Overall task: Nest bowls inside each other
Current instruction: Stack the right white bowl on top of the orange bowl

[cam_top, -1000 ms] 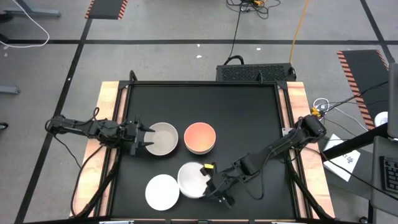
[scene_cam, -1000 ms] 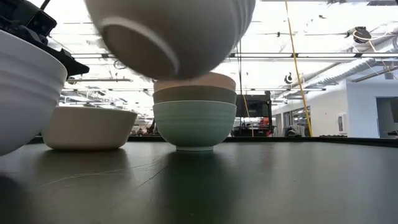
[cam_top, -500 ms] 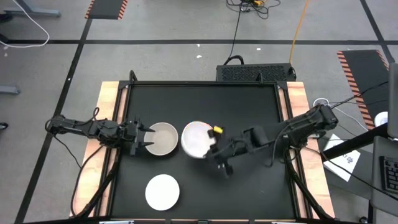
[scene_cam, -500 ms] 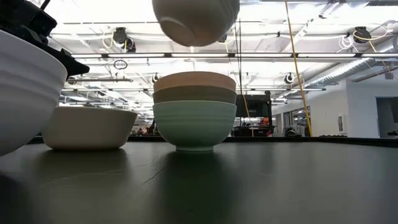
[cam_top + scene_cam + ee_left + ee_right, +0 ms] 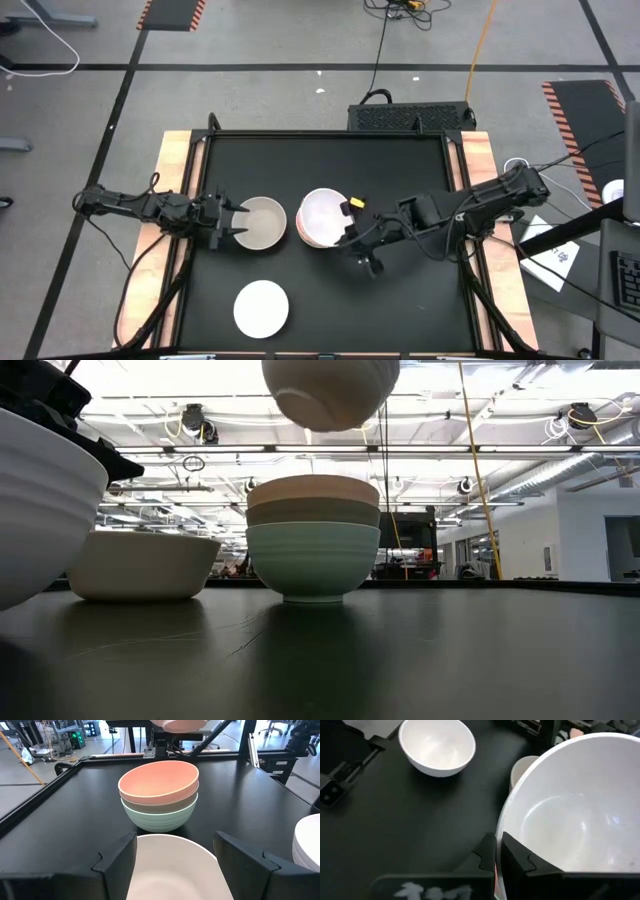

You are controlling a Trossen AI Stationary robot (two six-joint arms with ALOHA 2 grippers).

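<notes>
Now right gripper (image 5: 349, 234) clamps white bowl (image 5: 322, 216) (above stack (image 5: 313, 540)); left gripper (image 5: 232, 225) open

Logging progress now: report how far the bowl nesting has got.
Done: salmon-orange bowl nested in the olive-grey bowl, inside the mint green bowl. In hand: right gripper holds a white bowl above that stack. Left: beige-grey bowl by the open left gripper, second white bowl.

bench (image 5: 400, 180): matt black top, faint scuffs, bare wood side strips. stacked bowls (image 5: 159, 795): smooth satin finish, ribbed outer walls. white bowl (image 5: 570, 815) above stack: glossy inside.
</notes>
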